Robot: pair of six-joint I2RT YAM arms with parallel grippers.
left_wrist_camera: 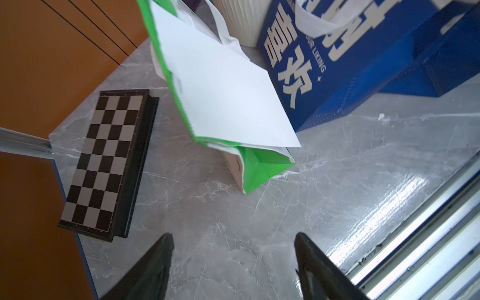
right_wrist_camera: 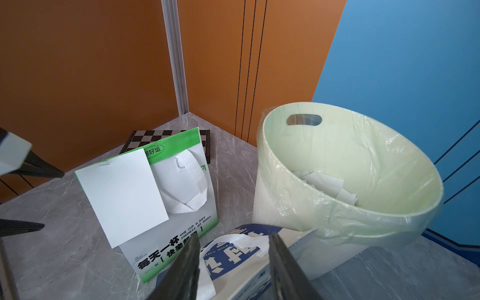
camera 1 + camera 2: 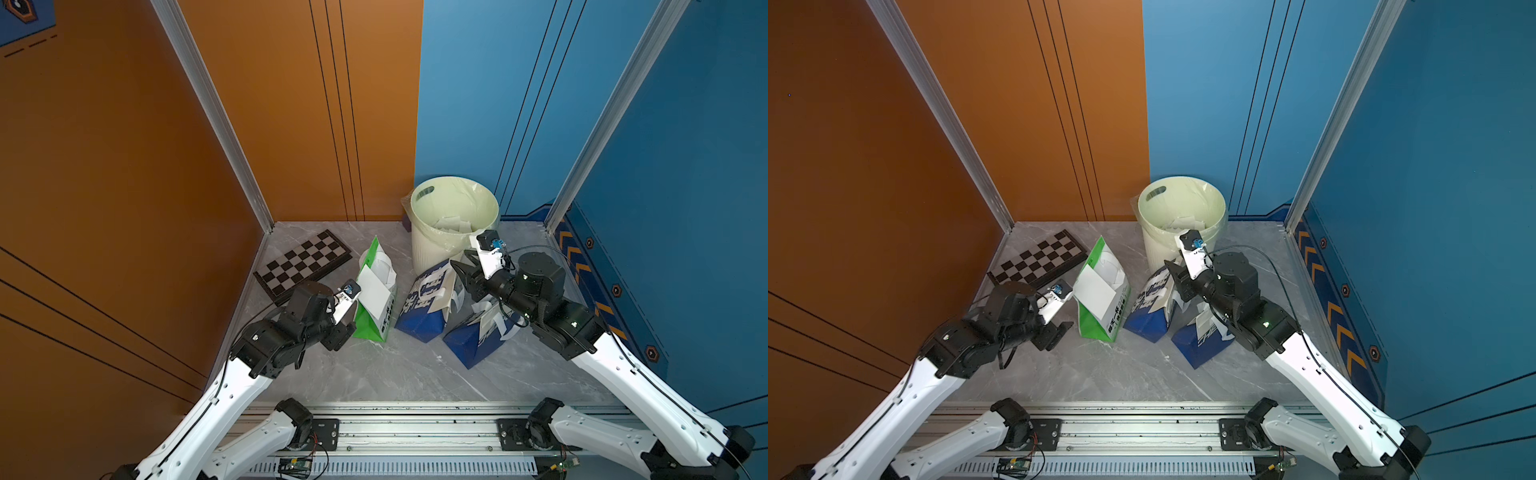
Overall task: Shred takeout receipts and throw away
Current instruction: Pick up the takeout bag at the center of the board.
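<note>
Left gripper (image 1: 233, 235) crouched low at seven o'clock of the receipt (image 3: 374, 293), fingers wide, empty; right gripper (image 2: 233, 236) tilted down over blue bag (image 3: 417, 322), fingers half-parted.

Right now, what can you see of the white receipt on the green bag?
The receipt is a plain white, blank rectangle of thin paper, flat and uncreased. A small tab at its top edge seems to fasten it to the green bag. It lies slanted on the bag's front, one lower corner past the bag's side. Nothing else touches it.

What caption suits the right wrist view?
White receipt on the green-white bag, beside a lined bin holding paper scraps.
</note>
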